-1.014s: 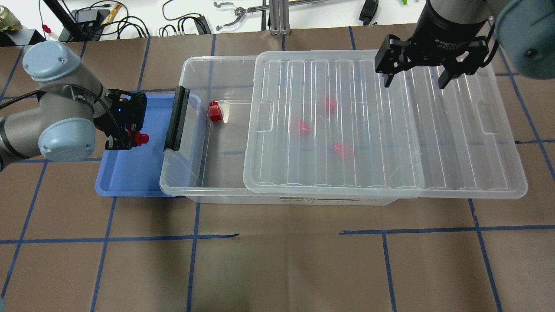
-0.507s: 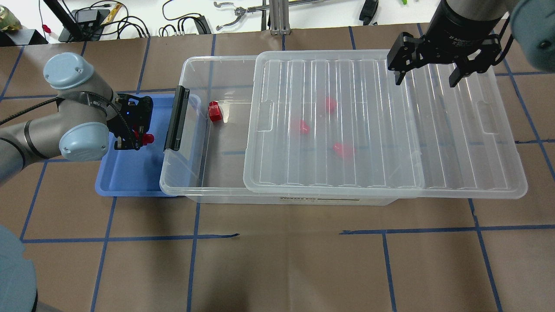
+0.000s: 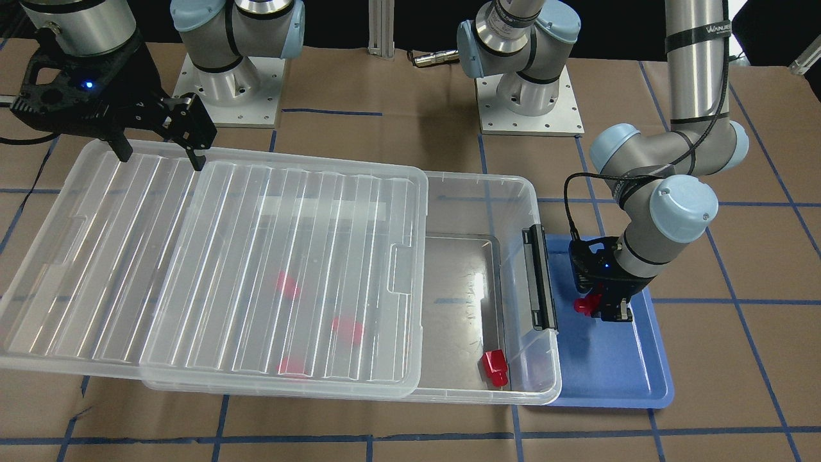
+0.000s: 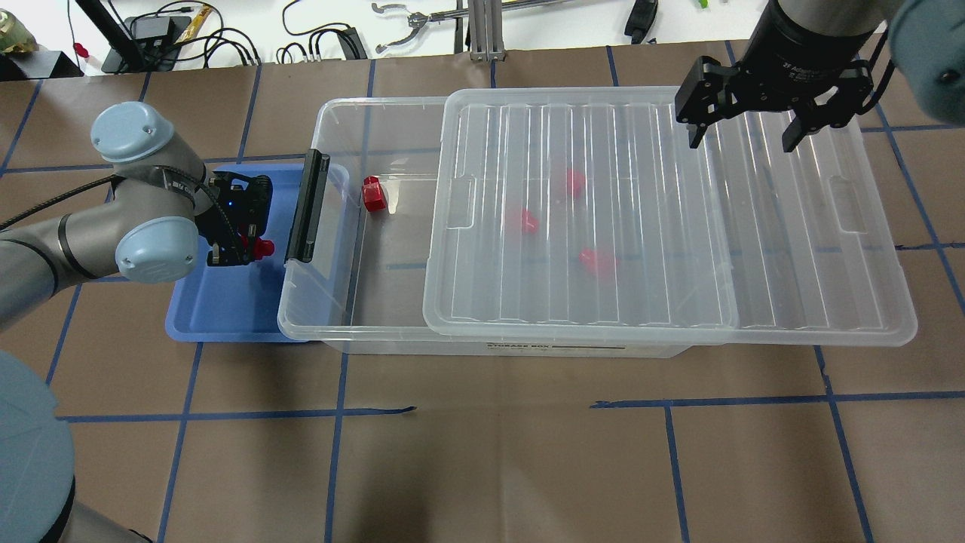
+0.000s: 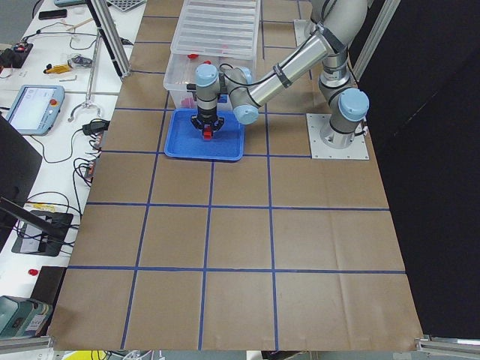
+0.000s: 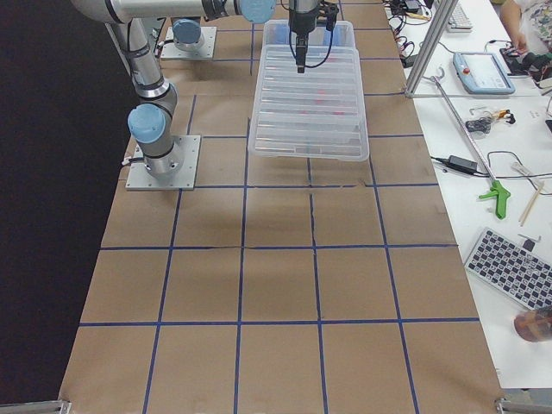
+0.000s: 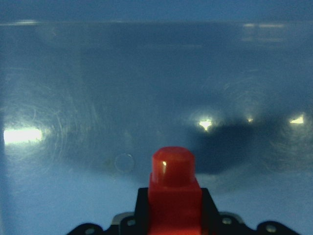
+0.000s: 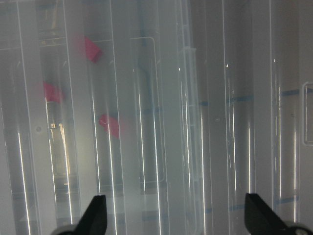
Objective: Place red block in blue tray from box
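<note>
Compared with a second ago, the left arm has swung its elbow further in over the worktop (image 4: 490, 467). The left end effector (image 4: 247, 249) has shifted slightly toward the box (image 4: 317, 305) and toward the near side of the blue tray (image 4: 226, 317). It remains clenched on the red block (image 4: 262, 246), whose round stub points toward the box's black latch (image 4: 305, 207). The block is held over the tray floor on the side nearest the box. Contact with the floor cannot be judged; the wrist view shows a shadow ahead of the stub.

The right end effector (image 4: 740, 139) has moved further right and a little back. Its fingers are spread wide with nothing between them, above the far edge of the ribbed lid (image 4: 754, 264).

The box and lid lie as before, with the lid slid off to the right and the latch end uncovered. A second red block (image 4: 372, 194) stays in the uncovered part, near the latch. Three more (image 4: 574, 183) (image 4: 528, 220) (image 4: 598, 261) show blurred through the lid.

Writing: a strip label (image 4: 556, 347) on the box's near wall reads "STORAGE BOX". The collar above the right end effector carries print beginning "2F Adaptive"; the remainder is too small to read. The left arm's cable sleeve carries lettering beginning "WAN"; the rest is unclear.
</note>
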Controlling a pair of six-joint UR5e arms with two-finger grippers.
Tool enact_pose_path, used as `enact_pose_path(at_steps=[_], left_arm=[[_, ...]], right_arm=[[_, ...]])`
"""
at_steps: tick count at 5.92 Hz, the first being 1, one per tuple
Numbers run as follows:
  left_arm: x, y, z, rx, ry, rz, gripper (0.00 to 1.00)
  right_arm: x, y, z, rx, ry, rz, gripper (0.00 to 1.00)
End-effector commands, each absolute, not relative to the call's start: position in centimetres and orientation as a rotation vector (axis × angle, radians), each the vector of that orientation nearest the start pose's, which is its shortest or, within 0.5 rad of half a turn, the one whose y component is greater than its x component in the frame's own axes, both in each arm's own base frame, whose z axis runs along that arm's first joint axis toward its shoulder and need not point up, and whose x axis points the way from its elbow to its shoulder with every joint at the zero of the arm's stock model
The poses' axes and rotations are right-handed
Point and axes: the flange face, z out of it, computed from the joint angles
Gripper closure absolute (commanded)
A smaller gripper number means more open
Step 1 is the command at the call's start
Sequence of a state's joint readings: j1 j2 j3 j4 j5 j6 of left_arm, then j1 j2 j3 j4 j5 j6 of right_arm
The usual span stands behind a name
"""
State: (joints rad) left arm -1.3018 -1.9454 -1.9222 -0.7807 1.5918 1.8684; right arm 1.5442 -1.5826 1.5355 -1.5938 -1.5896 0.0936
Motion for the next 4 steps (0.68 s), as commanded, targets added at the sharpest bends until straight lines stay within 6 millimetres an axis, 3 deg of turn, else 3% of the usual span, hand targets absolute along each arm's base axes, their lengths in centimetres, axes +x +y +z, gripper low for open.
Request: enact_pose_path(at_steps=[1, 2, 3, 4], left_arm=[[2.1, -57.1, 19.4, -2.285, -2.227, 0.021, 0.08], [2.1, -57.2, 19.6, -2.283, -2.235, 0.024, 0.04], [1.5, -57.9, 22.1, -2.309, -2.255, 0.054, 0.04], [1.2, -59.1, 26.0, -2.244, -2.293, 0.037, 0.04]], right_arm=[[11.7, -49.7, 51.3, 0.195, 3.151, -0.11, 0.0], [11.7, -49.7, 51.3, 0.195, 3.151, -0.11, 0.0], [11.7, -49.7, 51.3, 0.195, 3.151, -0.11, 0.0], [11.5, -49.8, 51.2, 0.192, 3.153, -0.11, 0.0]])
